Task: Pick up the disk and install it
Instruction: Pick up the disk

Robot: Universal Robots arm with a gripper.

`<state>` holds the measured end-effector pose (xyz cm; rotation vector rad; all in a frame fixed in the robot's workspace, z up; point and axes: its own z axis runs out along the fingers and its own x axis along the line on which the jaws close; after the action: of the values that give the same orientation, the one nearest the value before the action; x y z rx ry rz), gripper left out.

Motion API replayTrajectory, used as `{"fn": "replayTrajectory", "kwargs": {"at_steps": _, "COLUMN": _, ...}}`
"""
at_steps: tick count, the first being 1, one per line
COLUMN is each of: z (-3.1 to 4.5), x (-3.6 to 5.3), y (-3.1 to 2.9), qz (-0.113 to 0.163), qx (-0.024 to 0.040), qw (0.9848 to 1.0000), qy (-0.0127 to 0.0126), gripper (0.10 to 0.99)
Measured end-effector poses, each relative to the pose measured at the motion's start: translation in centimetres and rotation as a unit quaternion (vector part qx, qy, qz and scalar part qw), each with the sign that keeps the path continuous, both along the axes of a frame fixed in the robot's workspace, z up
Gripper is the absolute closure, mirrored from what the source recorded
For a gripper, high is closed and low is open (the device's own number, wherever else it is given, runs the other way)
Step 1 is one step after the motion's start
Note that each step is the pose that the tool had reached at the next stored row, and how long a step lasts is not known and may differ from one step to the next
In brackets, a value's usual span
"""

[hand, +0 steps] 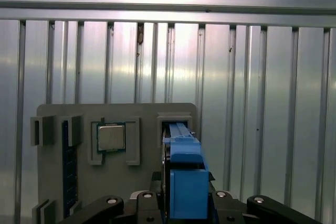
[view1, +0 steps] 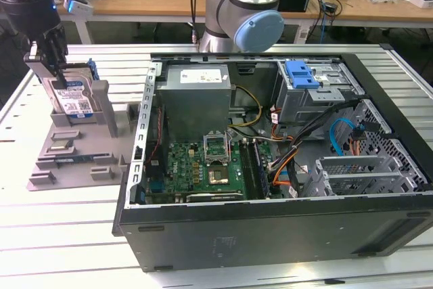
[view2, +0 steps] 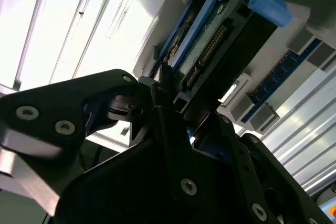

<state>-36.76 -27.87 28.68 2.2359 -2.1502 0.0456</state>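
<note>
The disk [view1: 76,99] stands on edge in the grey plastic stand [view1: 67,160] at the exterior view's left, its white-and-blue label facing the camera. My gripper [view1: 53,76] comes down on its upper end, one finger on each flat side, shut on it. The disk's lower end still sits between the stand's posts. In the first wrist view the disk's blue carrier frame [hand: 186,182] runs between the finger links of the gripper [hand: 185,205]. In the second wrist view the disk's connector edge [view2: 220,40] shows just past the black fingers [view2: 163,90].
An open computer case [view1: 270,218] lies on the slatted metal table, right of the stand. Its grey drive cage with a blue latch [view1: 301,76] sits at the back right. The arm's base [view1: 243,11] rises behind the case. The stand also holds a processor [hand: 110,137] and a memory stick [hand: 65,166].
</note>
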Motion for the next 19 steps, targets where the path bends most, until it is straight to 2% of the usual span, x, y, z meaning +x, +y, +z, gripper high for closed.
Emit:
{"fn": "replayTrajectory", "kwargs": {"at_steps": 5, "z": 0.05, "x": 0.01, "y": 0.0, "qz": 0.0, "qx": -0.0001, "qw": 1.0, "qy": 0.0, "gripper": 0.718}}
{"fn": "replayTrajectory", "kwargs": {"at_steps": 19, "z": 1.22, "x": 0.0, "y": 0.01, "qz": 0.0, "qx": -0.0001, "qw": 1.0, "qy": 0.0, "gripper": 0.718}}
